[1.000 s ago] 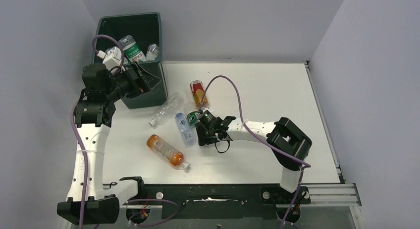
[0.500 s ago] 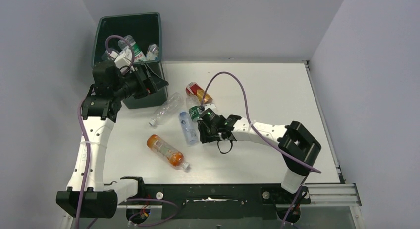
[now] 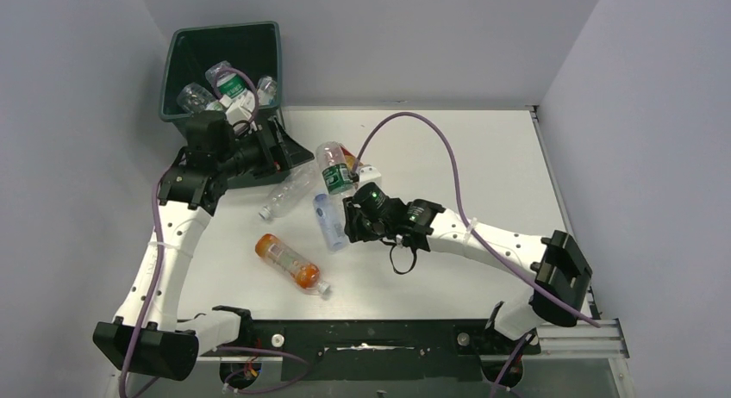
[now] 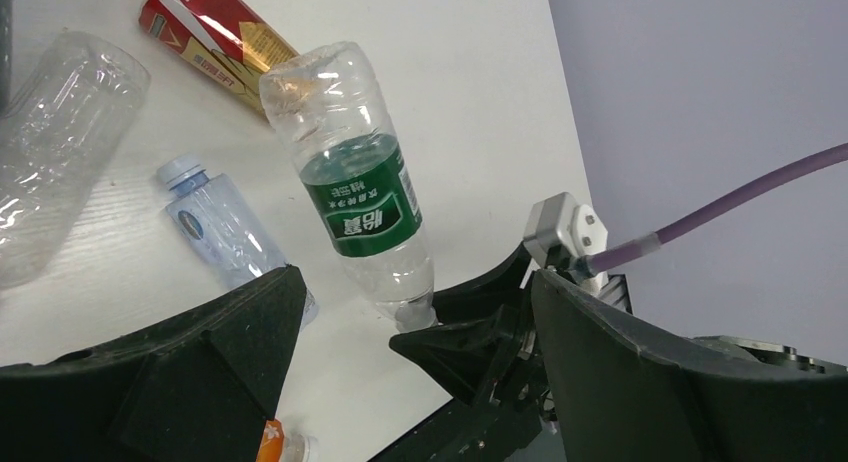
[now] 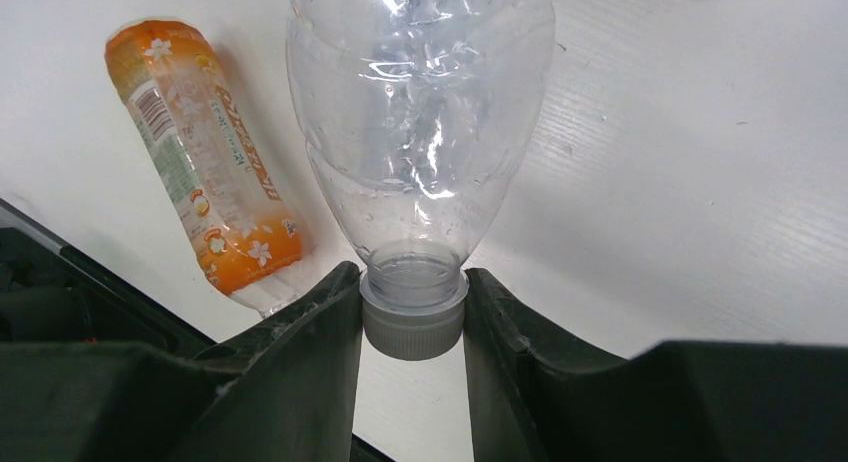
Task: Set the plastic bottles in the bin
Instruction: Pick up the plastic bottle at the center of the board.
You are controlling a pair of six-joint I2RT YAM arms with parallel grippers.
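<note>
Pale grey walls (image 3: 388, 36) box in a white tabletop (image 3: 491, 157). At its far left corner stands the bin (image 3: 226, 26), with several bottles (image 3: 226, 83) inside. Just right of it the left end effector (image 3: 283, 146) hangs with jaws wide apart, empty. Mid-tabletop lie an orange bottle (image 3: 289, 262), a clear bottle (image 3: 289, 189) and a blue-labelled bottle (image 3: 326, 221). The right end effector (image 5: 412, 307) pinches the cap of the green-labelled bottle (image 4: 365, 197).

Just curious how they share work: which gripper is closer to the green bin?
Left. The left gripper hangs open just in front of the bin; the right gripper is out at mid-table, shut on the cap of the green-label bottle.
</note>
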